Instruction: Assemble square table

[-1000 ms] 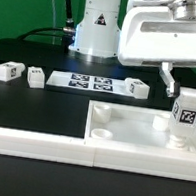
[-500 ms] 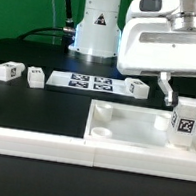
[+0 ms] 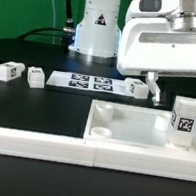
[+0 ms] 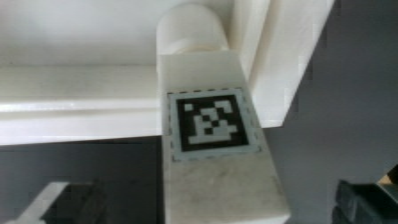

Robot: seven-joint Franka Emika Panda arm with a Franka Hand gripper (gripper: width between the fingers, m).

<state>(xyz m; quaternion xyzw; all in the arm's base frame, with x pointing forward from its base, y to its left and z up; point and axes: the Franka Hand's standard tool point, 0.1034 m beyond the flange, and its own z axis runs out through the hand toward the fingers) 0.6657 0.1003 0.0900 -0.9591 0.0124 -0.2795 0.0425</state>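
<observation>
The upright leg [image 3: 185, 118] is standing on end in the near corner of the tabletop [image 3: 142, 130], at the exterior view's right. Its long axis is running vertical and its square tag is facing the exterior camera. The tabletop is lying flat on the black counter [image 3: 45, 104] with its raised rim pointing up.

The end effector [image 3: 182, 90] is hovering just above the leg with its jaws spread wide. One finger [image 3: 153, 91] is hanging clear of the leg's side, and the wrist view is showing the leg [image 4: 214, 125] free between both fingers, so nothing is being held.

Behind the tabletop, the marker board [image 3: 91, 84] is lying flat. A spare leg [image 3: 138, 88] is resting just beside its end, near that finger. A pair of spare legs [image 3: 36, 74] is sitting close together at the exterior view's left. The long white rail [image 3: 39, 144] is running along the tabletop's near edge. Open counter is lying at the exterior view's left of the tabletop.
</observation>
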